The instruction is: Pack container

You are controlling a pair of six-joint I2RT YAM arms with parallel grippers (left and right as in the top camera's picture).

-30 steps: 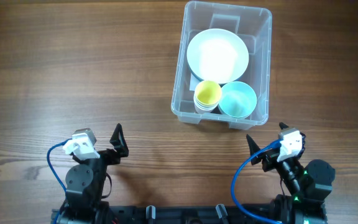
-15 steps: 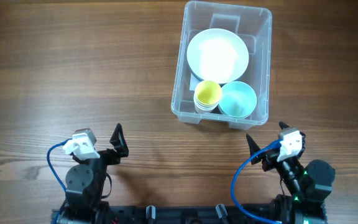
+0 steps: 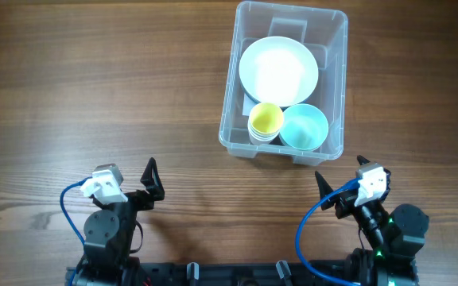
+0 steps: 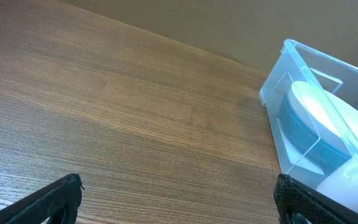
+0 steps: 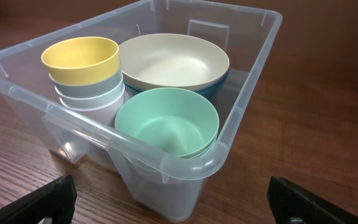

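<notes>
Nothing has moved since the earlier overhead frames: both arms are parked at the near edge and the bin contents are the same. Far left, the left gripper (image 4: 179, 204) is empty with its fingers spread wide, over bare table (image 3: 94, 79). That whole left and centre stretch of wood is open room, with no loose items in any view. The container (image 3: 337, 87) sits right of centre towards the far side, upright. Its near short wall faces the right arm and its far rim is close to the top of the overhead frame (table edge not visible there). Inside, a white bowl (image 3: 278, 70) fills the far half. A yellow cup (image 3: 265, 119) tops a stack at near left, and a pale blue-green bowl (image 3: 304, 127) sits near right, touching the stack. The right gripper (image 5: 173, 202) is also wide open and holding nothing, pointed straight at the container's near wall and near it. Main risk as I read it: a forward reach from the right arm clips the near rim and shoves the light bin away. The cup stack also stands above the rim in the right wrist view, so a low pass could topple it. Packing looks about done.
</notes>
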